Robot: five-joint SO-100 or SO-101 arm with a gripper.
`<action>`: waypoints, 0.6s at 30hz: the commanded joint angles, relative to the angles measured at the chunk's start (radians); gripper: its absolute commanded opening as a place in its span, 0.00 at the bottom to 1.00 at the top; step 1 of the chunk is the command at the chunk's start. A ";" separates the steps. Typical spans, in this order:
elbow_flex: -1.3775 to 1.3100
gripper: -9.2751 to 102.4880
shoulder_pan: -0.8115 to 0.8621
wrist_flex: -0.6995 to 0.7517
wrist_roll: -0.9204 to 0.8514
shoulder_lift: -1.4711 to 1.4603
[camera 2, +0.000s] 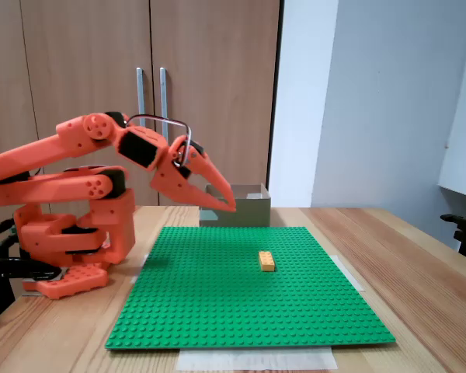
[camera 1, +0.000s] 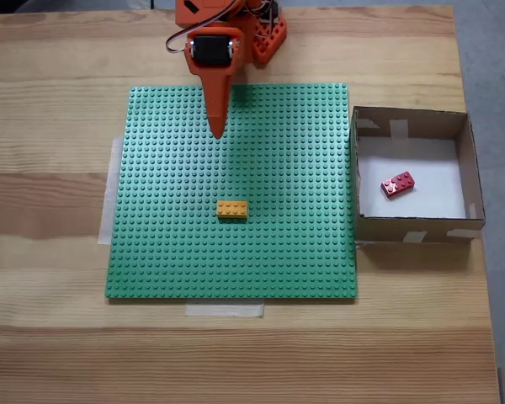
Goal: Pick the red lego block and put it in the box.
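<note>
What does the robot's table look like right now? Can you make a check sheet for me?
Surface: wooden table with a green studded baseplate taped down.
Job's things: red brick lies inside the cardboard box, on its white floor.
Clutter: orange-yellow brick on the baseplate.
Grippers: gripper shut, holding nothing, above the baseplate.
Cables: wires loop over the arm's wrist.
Surroundings: wooden cupboard doors and a pale wall behind the table.

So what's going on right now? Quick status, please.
Gripper shut, empty, raised above the green baseplate. Red lego block lying on the floor of the box. Orange-yellow brick on the baseplate; nothing in the way.
</note>
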 commanded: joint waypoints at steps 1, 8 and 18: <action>0.048 0.07 -0.009 -0.051 -0.025 -0.006; 0.232 0.07 0.017 -0.155 -0.052 -0.006; 0.275 0.07 0.011 -0.132 -0.064 -0.006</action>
